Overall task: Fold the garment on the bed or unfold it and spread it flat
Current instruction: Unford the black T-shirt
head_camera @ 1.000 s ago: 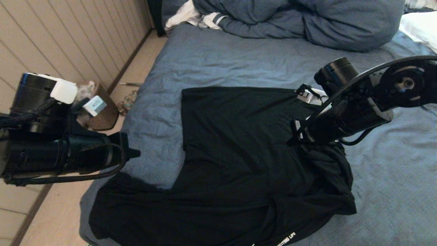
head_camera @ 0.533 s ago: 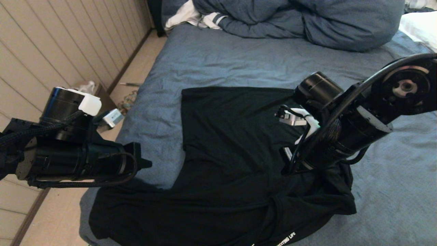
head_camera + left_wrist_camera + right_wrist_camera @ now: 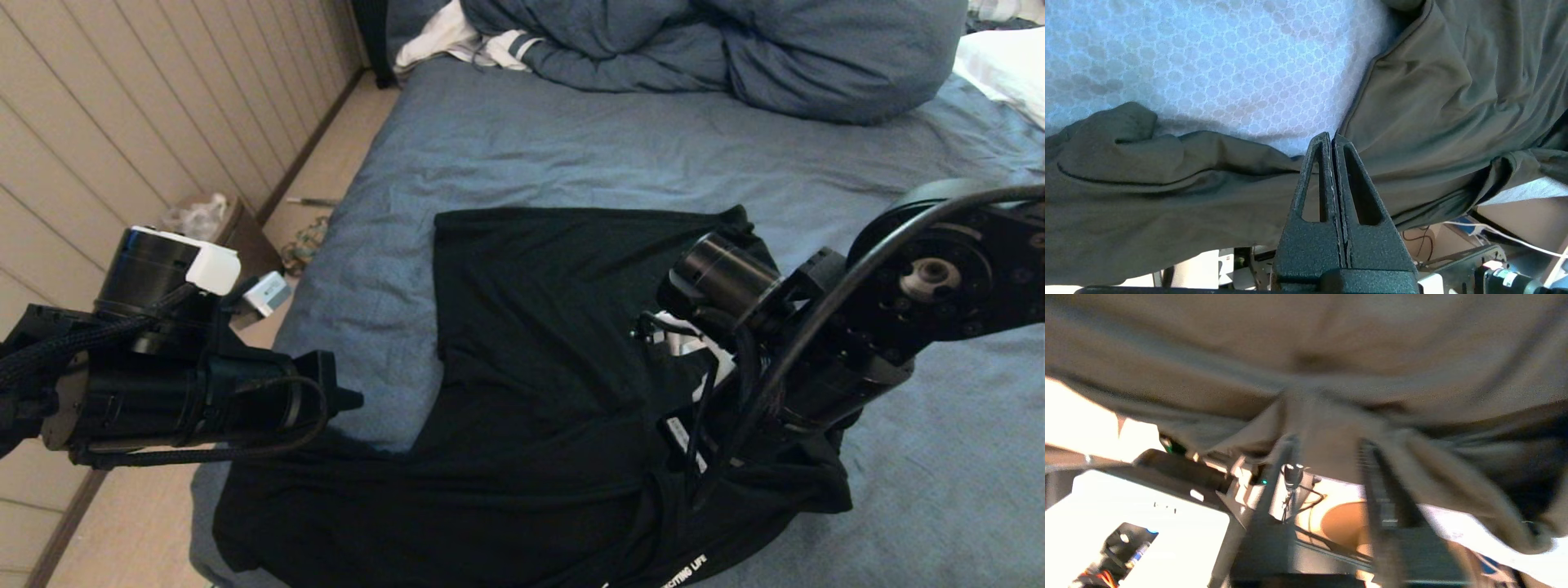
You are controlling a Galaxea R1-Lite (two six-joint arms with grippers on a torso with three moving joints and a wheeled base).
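The bed [image 3: 571,147], covered in wrinkled blue-grey fabric, fills most of the head view, with a bunched blue-grey duvet [image 3: 735,49] heaped along its far end and a white pillow [image 3: 1008,65] at the far right corner. The garment [image 3: 555,327], a black T-shirt, lies on the near half of the bed, its upper part fairly flat and its lower part folded and bunched toward the near edge, where a bit of white lettering [image 3: 686,569] shows. The right gripper [image 3: 1327,457] is low over the crumpled right side of the garment; its fingers [image 3: 1380,477] stand partly apart with a fold of the cloth between them. The left gripper [image 3: 1332,141] hangs at the shirt's left edge, clenched tight on nothing, its tips just over the hem.
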